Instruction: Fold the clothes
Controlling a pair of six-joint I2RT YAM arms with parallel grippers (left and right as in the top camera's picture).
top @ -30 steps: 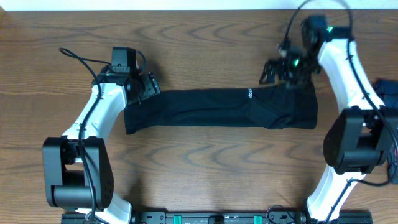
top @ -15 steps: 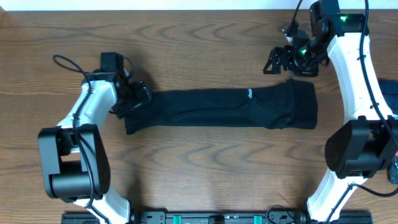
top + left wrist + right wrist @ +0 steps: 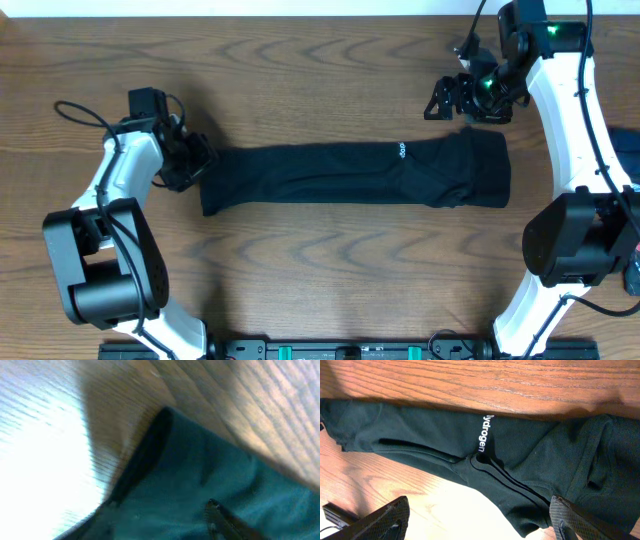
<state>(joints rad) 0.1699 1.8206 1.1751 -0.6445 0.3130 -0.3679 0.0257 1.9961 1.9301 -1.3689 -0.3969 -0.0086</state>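
The black top (image 3: 350,175) lies folded into a long strip across the table's middle, with its white logo (image 3: 399,151) facing up. My left gripper (image 3: 190,162) is at the strip's left end. The blurred left wrist view shows the fabric's edge (image 3: 190,475) close up and one finger over it, and I cannot tell whether the jaws are open. My right gripper (image 3: 447,100) is open and empty, just beyond the strip's far right part. The right wrist view shows the top (image 3: 445,445), the logo (image 3: 487,435) and my open fingers (image 3: 479,507) on either side.
The wooden table (image 3: 320,60) has a white strip along its far edge. A dark blue bundle (image 3: 625,145) sits at the right edge behind my right arm. The arm bases stand at the front edge.
My left gripper has slid left along the table to the strip's left end. My right gripper came off the strip's right end, rose a little, then held still. The top has not shifted.
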